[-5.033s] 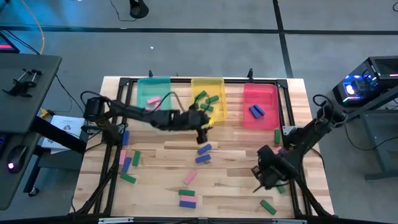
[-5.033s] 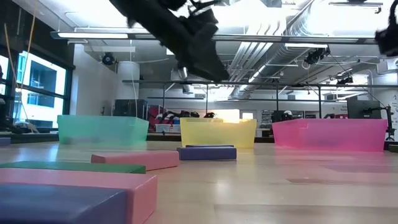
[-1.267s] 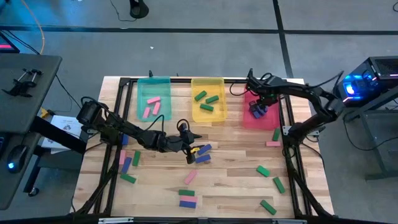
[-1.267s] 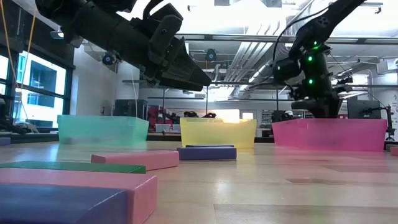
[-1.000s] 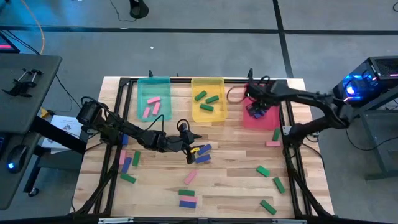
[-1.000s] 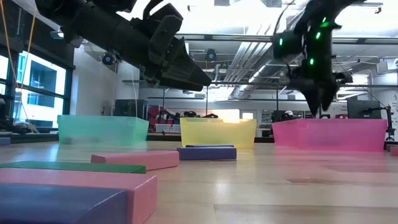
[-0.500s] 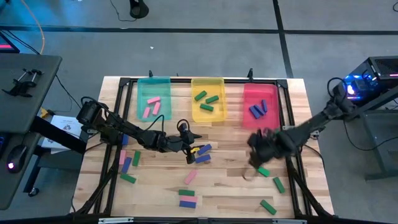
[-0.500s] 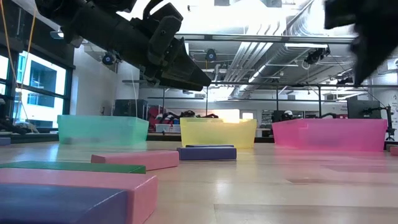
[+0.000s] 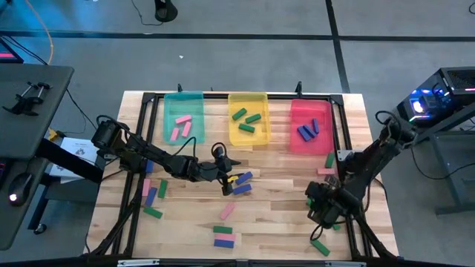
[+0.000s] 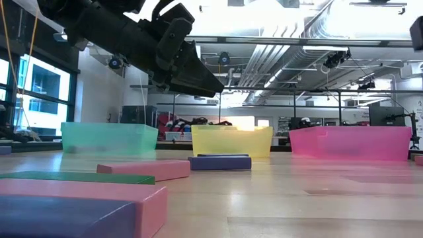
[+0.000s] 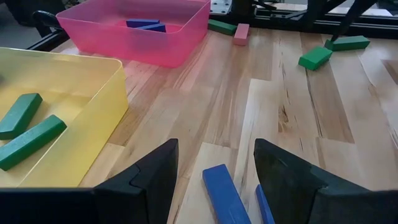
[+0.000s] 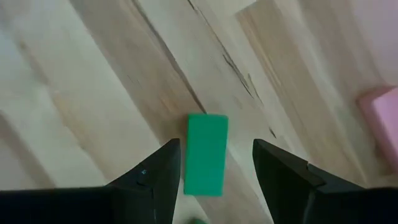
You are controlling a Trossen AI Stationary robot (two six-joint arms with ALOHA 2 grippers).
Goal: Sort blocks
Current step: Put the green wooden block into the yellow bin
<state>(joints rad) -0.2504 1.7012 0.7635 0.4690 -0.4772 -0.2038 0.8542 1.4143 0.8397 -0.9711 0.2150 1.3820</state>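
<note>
— At the table's right side, well short of the trays: right gripper, hanging open, gripping nothing.

— Over what?

— Over one green block, lying flat on the wood. Sits in the gap between the two fingers, touching neither. Long axis runs along the fingers, long sides facing them.

— And at the left?

— Mid-table, just in front of the yellow tray: left gripper, also open and empty. Stands above a blue block, flat, long axis pointing out ahead between the fingers, slightly skewed. Second blue one just beside it, nearly parallel; from above, both lying roughly along the row of trays' short sides.

— Counts in the trays?

— Three trays along the far edge. In the teal tray: three pink bars, all slanted. In the yellow: three green bars, slanted too. In the red tray: three blue bars, close together, tilted the same way.

— Loose ones by the right arm?

— Three more green visible there, plus one pink just before the red tray.
</note>
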